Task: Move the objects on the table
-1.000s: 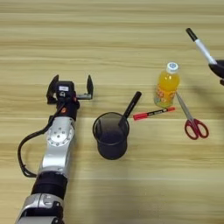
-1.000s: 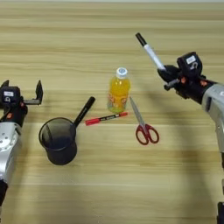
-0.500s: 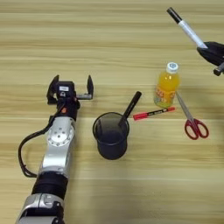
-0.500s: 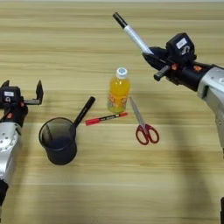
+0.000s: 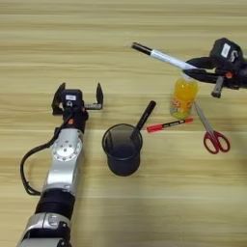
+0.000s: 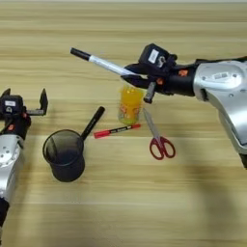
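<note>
- A black mesh cup (image 5: 122,150) stands upright in the near middle of the scene. Its open mouth faces up, and the see-through mesh wall shows a dark inside.
- A black stick-like thing (image 5: 144,117), perhaps a pen, leans out of the cup. Its lower end rests inside against the right rim, and its upper end points away to the far right.
- A thin red pen (image 5: 169,125) lies flat just right of the cup's rim, running left to right with its right end slightly farther away. The left end is plain red; the middle of the barrel looks darker.
</note>
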